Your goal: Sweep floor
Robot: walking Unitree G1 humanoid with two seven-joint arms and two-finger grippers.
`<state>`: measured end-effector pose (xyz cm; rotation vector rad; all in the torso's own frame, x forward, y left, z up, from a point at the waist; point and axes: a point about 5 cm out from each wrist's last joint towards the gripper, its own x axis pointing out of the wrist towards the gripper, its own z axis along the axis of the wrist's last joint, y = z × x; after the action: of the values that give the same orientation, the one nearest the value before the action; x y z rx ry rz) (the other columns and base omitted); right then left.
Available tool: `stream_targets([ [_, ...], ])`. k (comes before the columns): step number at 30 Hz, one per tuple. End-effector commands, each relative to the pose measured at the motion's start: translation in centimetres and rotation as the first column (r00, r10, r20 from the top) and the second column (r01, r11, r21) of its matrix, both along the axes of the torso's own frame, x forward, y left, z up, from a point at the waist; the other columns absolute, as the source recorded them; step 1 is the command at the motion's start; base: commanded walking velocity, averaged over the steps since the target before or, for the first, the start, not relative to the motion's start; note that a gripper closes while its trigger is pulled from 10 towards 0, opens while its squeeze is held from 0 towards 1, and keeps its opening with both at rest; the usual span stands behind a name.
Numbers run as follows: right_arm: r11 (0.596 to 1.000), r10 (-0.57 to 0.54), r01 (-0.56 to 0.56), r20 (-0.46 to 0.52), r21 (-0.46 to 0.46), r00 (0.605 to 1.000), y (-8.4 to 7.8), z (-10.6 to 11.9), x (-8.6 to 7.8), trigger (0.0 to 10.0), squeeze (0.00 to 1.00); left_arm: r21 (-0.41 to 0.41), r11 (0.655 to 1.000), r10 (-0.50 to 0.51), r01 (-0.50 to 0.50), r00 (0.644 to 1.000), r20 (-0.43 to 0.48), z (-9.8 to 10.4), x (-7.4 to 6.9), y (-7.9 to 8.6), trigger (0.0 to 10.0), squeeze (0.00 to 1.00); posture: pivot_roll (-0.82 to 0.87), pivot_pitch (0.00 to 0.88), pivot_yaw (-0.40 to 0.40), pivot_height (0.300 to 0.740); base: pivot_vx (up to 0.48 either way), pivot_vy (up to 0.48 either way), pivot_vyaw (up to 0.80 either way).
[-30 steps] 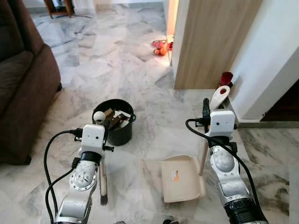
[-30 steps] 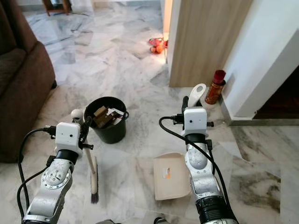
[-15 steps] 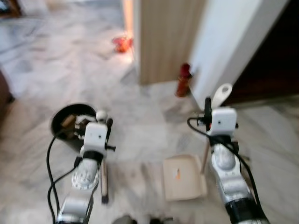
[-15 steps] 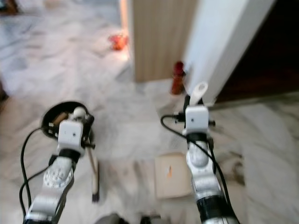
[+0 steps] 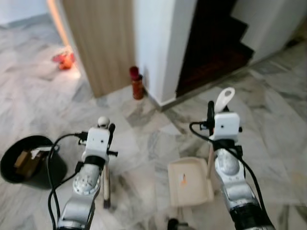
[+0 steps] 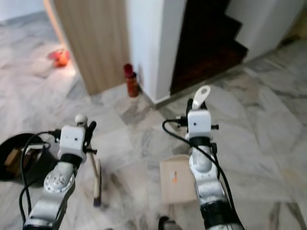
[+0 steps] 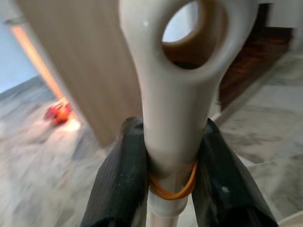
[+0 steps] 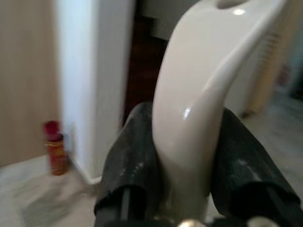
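Our left gripper (image 7: 170, 184) fingers hold the brush (image 5: 106, 184); right gripper (image 8: 184, 184) fingers hold the dustpan (image 5: 189, 182) handle, w/ the pan on the floor (image 5: 144, 143).

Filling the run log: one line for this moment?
left gripper: shut on brush | right gripper: shut on dustpan | bucket: robot's left

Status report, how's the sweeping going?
Left gripper shut on brush. Right gripper shut on dustpan. Black bin to the left; red can by wall ahead.
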<state>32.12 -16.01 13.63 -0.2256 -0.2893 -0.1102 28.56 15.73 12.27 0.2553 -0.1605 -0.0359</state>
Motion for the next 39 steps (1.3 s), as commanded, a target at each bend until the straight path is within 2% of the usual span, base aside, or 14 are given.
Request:
stream_targets([
  [1,1.000,0.015,-0.014,0.028,-0.011,1.000,0.29,0.51,0.00,10.0,0.00,0.007,1.000,0.006,-0.006,1.000,0.030,0.60,-0.07,0.25,10.0,0.00,0.08,0.142,0.031,0.740,0.000,0.000,-0.80],
  [10,1.000,0.015,-0.015,0.026,-0.006,1.000,0.35,0.42,0.03,10.0,0.00,0.009,1.000,0.009,-0.009,0.999,0.033,0.58,0.03,0.27,10.0,0.00,0.08,0.124,0.030,0.740,0.000,-0.206,-0.80],
  [39,1.000,0.010,-0.010,0.024,-0.003,1.000,0.40,0.17,-0.20,10.0,0.00,0.012,1.000,-0.013,0.013,0.999,0.032,0.51,0.09,-0.19,10.0,0.00,0.07,0.099,0.038,0.740,0.000,0.000,-0.80],
])
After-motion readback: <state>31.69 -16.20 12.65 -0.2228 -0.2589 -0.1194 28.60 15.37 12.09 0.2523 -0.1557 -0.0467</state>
